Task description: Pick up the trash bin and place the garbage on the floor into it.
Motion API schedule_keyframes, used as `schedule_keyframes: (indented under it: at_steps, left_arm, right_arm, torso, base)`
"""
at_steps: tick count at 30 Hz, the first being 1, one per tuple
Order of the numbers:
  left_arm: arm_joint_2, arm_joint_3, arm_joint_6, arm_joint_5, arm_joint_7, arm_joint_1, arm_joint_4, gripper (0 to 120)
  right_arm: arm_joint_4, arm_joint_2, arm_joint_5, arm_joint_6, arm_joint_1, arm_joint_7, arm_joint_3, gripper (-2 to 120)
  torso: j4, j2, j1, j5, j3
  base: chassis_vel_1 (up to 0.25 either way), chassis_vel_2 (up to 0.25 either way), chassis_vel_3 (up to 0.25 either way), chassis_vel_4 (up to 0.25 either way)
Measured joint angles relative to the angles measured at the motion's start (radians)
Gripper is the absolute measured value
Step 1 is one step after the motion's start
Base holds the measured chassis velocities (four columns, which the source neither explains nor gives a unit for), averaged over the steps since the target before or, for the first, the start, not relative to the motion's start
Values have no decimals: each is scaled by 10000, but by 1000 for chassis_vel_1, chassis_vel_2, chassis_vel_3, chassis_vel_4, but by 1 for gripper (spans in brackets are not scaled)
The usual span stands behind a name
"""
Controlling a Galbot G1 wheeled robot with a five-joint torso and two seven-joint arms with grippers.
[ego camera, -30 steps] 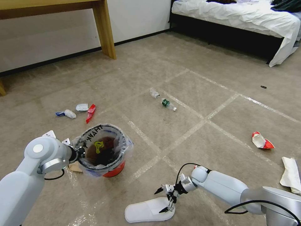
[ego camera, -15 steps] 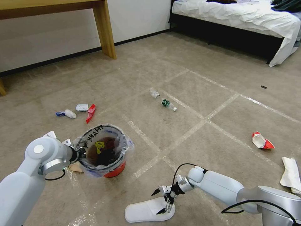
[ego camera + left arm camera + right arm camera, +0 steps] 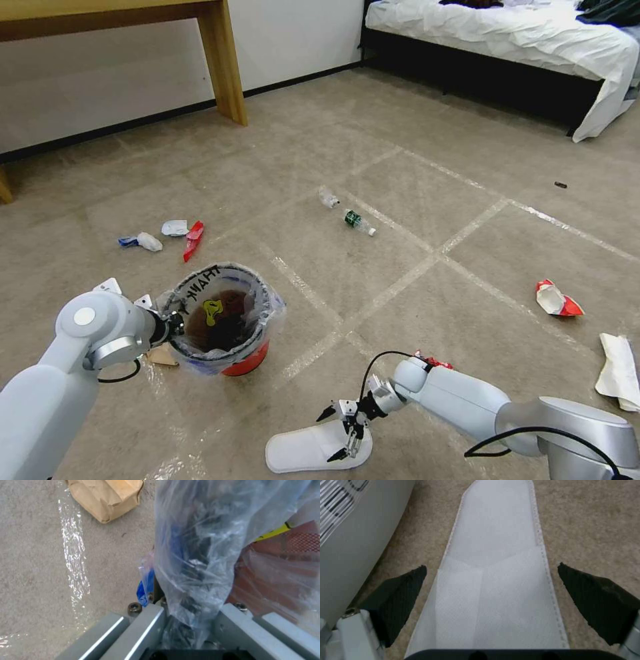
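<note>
the left gripper (image 3: 175,325) is clamped on the bagged rim of the trash bin (image 3: 223,320), which it holds at the left just above the floor (image 3: 400,200); the thin bag could slip and tip the bin; to the right, the right gripper (image 3: 339,433) hangs wide open and empty over the white slipper (image 3: 300,450), its pads (image 3: 596,597) straddling it; flat cloth may escape a shallow pinch.
</note>
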Motion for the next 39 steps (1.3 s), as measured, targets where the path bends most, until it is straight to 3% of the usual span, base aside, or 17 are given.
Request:
schedule_keyframes:
  at_steps: [33,36,39]
  left_arm:
    - [-117,98,1,355,109,95,-51,0]
    - [-134,123,-4,402,124,72,-41,0]
    - [-155,175,-22,450,145,23,-23,0]
  right_arm:
    - [-62,-69,-238,-74,-241,341,112,99]
    - [-74,-80,-275,-80,-221,373,157,93]
    - [-114,-73,-289,-91,-199,383,226,76]
  torso:
    - [0,1,0,1,-2]
    - [0,0,0,1,-1]
    - [-1,0,0,1,-1]
  base:
    - [0,0,0,0]
    - [0,0,0,0]
    - [0,0,0,0]
